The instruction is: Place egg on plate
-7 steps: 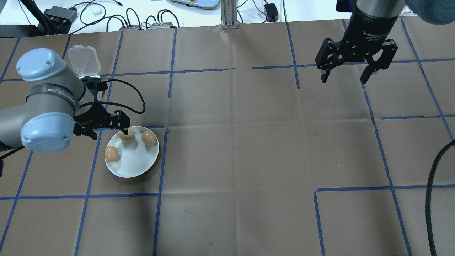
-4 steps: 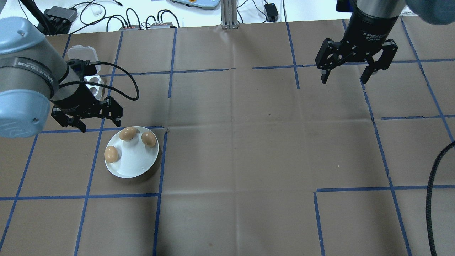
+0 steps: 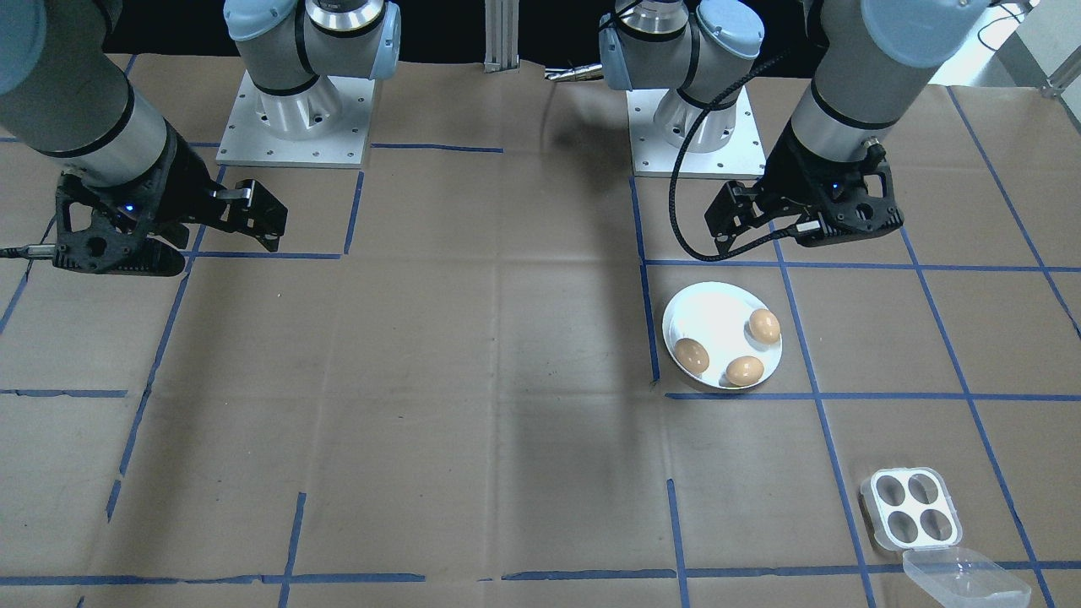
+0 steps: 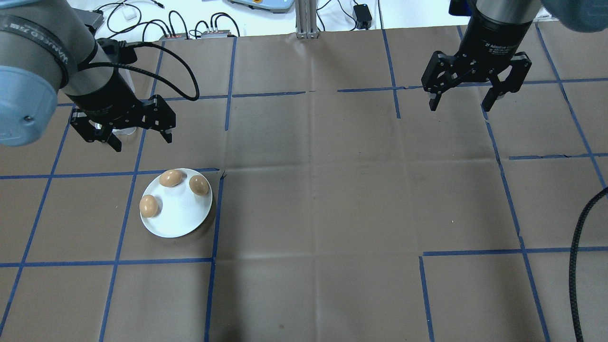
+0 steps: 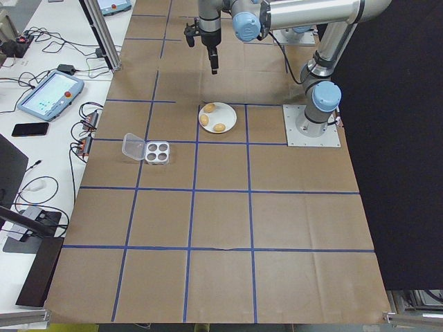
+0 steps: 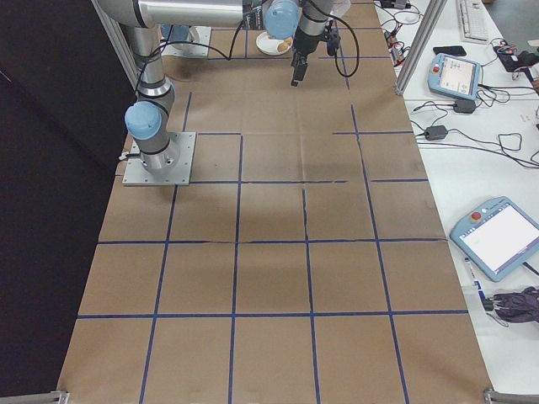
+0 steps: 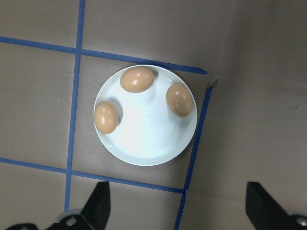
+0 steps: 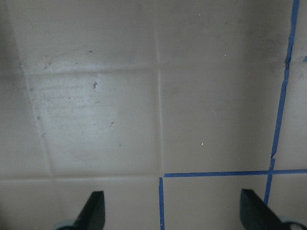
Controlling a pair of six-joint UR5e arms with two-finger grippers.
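Note:
The white plate [image 4: 179, 219] lies on the brown table at the left and holds three brown eggs [image 4: 170, 178] [image 4: 199, 185] [image 4: 148, 206], all lying free. My left gripper [image 4: 142, 142] hangs open and empty above the table just beyond the plate's far rim. Its wrist view looks straight down on the plate [image 7: 148, 139] and the eggs [image 7: 137, 79], with the left gripper [image 7: 177, 211] spread wide. My right gripper [image 4: 460, 107] is open and empty over bare table at the far right, and its wrist view shows the right gripper [image 8: 172, 213] over paper and tape.
A white four-cup egg tray [image 3: 910, 509] with every cup empty and its clear lid [image 3: 963, 578] folded open sits beyond the plate, toward the operators' side. Cables and small boxes [image 4: 166, 23] lie past the far table edge. A black cable [image 4: 577, 266] runs down the right side.
My left gripper has lifted off the egg at the plate's far rim and drawn up and away, leaving that egg on the plate. The right arm has not moved.

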